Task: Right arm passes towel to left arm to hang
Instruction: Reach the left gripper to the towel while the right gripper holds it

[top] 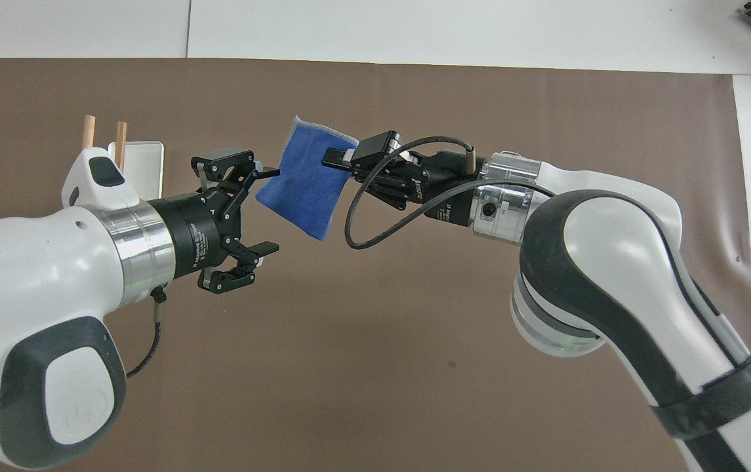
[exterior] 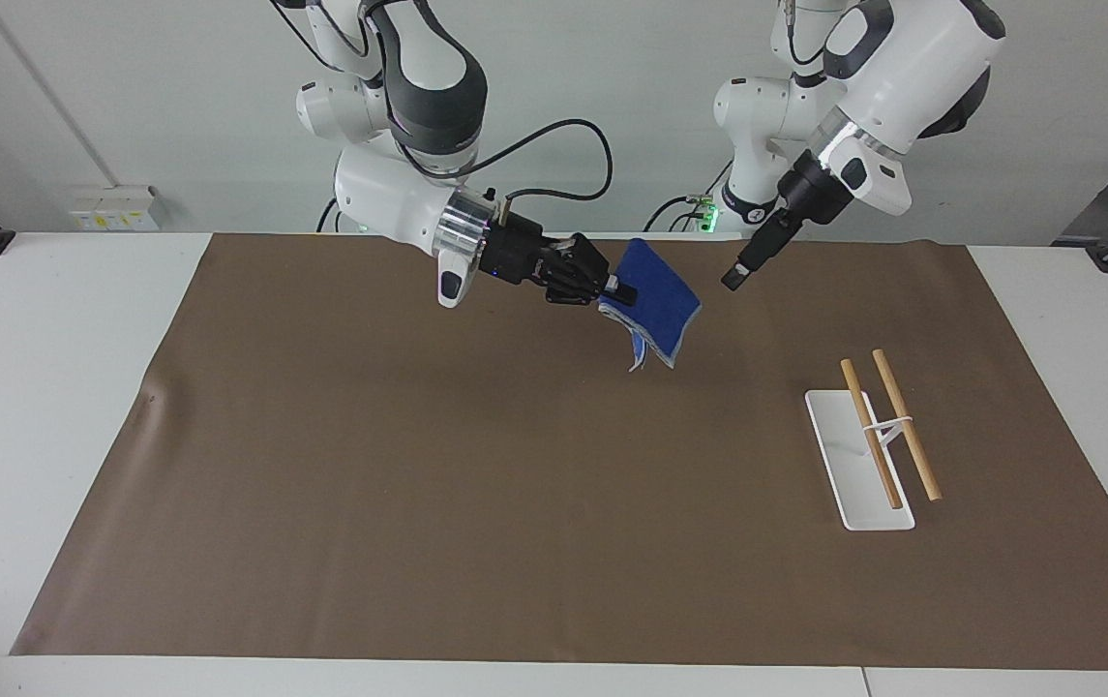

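the towel hangs over the brown mat, pinched in the right gripper. the left gripper, jaws wide, sits just beside it; catching only a loose corner could drop it on the counter.

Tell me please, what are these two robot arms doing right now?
The right claw is shut on one edge of a small folded deep blue towel, holding it in the air above the brown table mat. The left claw, open, is beside the towel's free edge, not gripping it. A white rack with two wooden rods stands empty.
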Robot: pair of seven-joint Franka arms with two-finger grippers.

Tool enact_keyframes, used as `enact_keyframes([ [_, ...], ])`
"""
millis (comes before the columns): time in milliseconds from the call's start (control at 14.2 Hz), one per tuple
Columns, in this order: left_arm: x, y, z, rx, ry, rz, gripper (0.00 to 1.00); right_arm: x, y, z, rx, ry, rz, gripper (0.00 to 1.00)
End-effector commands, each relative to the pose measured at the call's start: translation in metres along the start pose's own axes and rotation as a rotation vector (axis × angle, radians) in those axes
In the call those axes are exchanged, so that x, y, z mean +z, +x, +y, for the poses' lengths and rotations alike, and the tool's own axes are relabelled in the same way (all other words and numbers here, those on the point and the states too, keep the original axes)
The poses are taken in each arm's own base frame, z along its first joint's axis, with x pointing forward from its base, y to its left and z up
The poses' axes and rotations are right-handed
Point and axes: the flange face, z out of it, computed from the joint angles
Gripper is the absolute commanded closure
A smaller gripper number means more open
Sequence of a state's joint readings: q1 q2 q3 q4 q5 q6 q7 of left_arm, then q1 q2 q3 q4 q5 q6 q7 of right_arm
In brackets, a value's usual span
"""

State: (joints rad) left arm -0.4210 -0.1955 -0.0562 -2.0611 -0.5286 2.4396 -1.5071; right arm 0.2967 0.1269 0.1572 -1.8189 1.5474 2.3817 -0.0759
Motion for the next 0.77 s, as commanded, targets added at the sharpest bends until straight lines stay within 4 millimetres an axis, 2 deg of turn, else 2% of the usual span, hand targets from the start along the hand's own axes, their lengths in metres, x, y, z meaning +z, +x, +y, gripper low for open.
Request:
enact_keyframes([
  [0,-0.001,-0.001,-0.009,-0.102,-0.081,-0.01,0.0,-0.003,0.0,0.003,-0.018,0.012,0.02,1.0],
  [70,0.0,0.0,-0.008,-0.115,-0.093,-0.008,0.0,-0.003,0.0,0.003,-0.018,0.012,0.021,1.0],
  [141,0.0,0.003,-0.008,-0.12,-0.108,-0.005,0.12,-0.002,0.0,0.003,-0.018,0.012,0.02,1.0],
  [282,0.002,0.008,-0.005,-0.15,-0.119,-0.001,0.75,-0.003,0.0,0.003,-0.017,0.011,0.021,1.0],
  [352,0.001,0.01,-0.003,-0.157,-0.129,0.001,0.97,-0.003,0.0,0.005,-0.015,0.007,0.027,1.0],
  [423,0.0,0.012,-0.001,-0.16,-0.145,0.002,1.0,-0.003,0.001,0.005,-0.015,0.007,0.032,1.0],
  [704,-0.002,0.012,0.002,-0.16,-0.159,0.002,1.0,-0.004,0.001,0.005,-0.014,0.007,0.033,1.0],
])
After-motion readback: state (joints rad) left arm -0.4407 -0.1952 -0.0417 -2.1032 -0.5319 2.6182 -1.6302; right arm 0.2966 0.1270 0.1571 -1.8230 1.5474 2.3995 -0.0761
